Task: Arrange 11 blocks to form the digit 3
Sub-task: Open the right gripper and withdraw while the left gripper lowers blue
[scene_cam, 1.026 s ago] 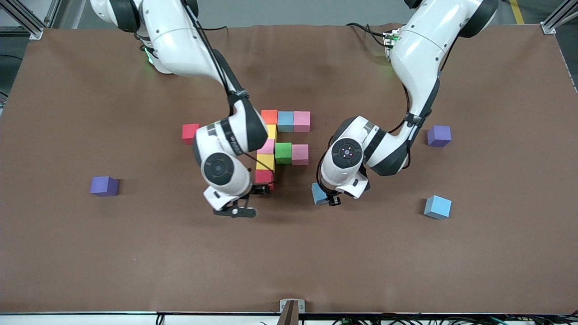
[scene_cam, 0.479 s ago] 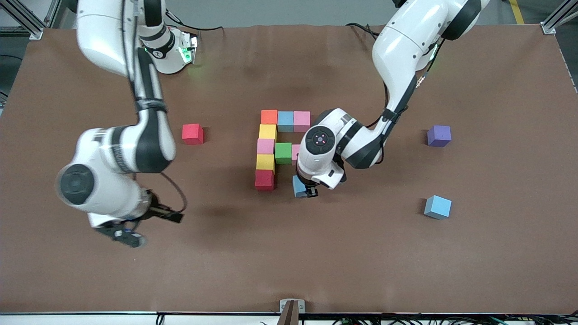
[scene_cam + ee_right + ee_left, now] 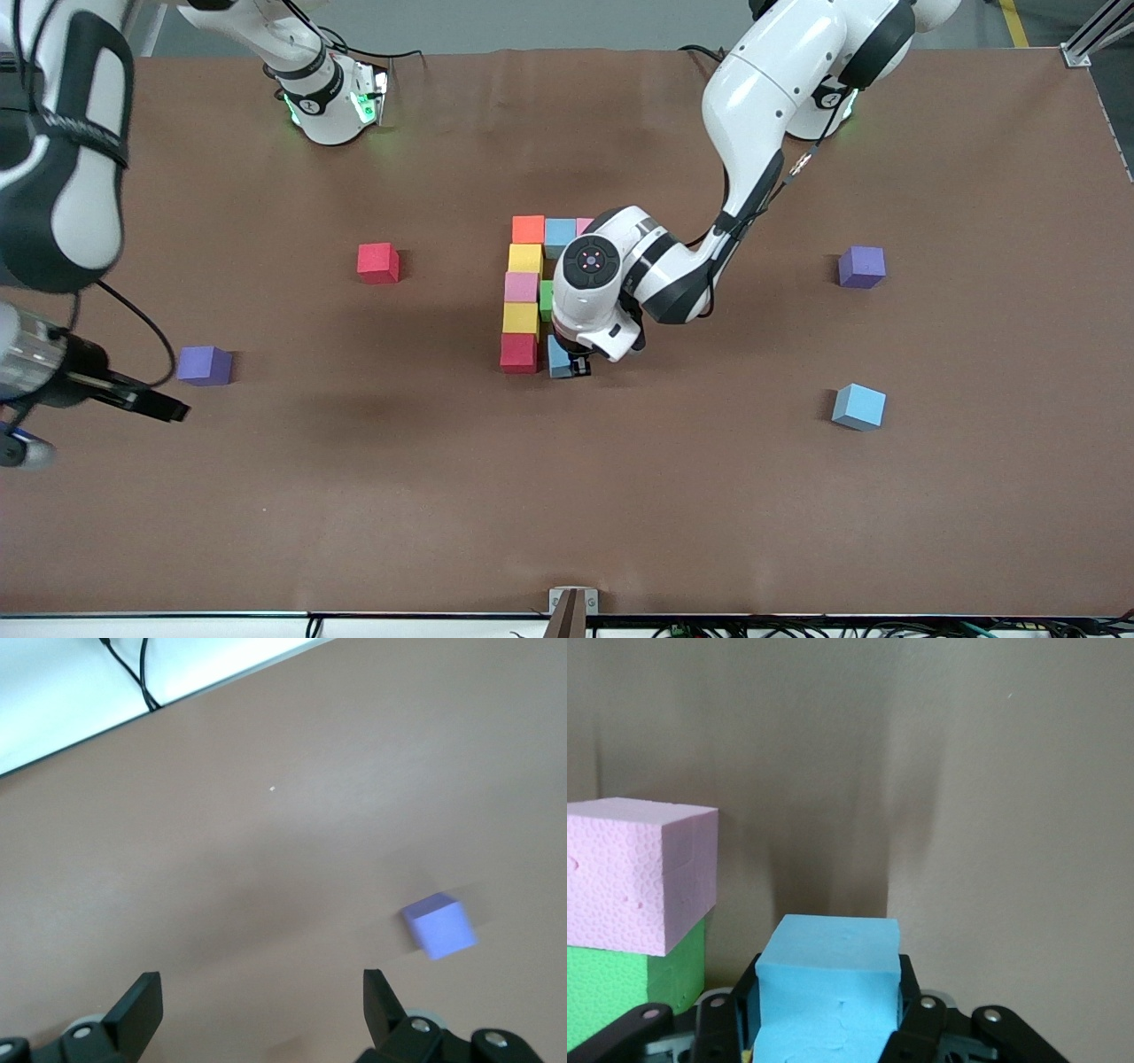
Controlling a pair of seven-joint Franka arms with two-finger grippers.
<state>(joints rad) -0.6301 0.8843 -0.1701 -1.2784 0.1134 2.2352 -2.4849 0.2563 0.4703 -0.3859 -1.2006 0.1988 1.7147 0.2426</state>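
The partial digit 3 (image 3: 523,288) is a column of orange (image 3: 528,229), yellow (image 3: 524,259), pink (image 3: 521,287), yellow (image 3: 520,317) and red (image 3: 518,353) blocks. A light blue block (image 3: 560,235) and a pink one (image 3: 585,226) run off the orange, and a green block (image 3: 547,299) sits at mid-height, partly hidden by the arm. My left gripper (image 3: 567,363) (image 3: 828,1014) is shut on a light blue block (image 3: 558,359) (image 3: 828,988), right beside the red one; pink (image 3: 638,873) and green (image 3: 620,988) blocks show close by. My right gripper (image 3: 89,430) (image 3: 261,1001) hangs open, holding nothing, at the right arm's end of the table.
A loose red block (image 3: 378,262) lies toward the right arm's end, a loose light blue block (image 3: 858,407) toward the left arm's end. Purple cubes sit at each end (image 3: 205,365) (image 3: 861,267); one purple cube (image 3: 438,926) shows in the right wrist view.
My left gripper carried the light blue block in toward the figure, up beside the red block. My right arm swung away from the figure to its own end of the table.
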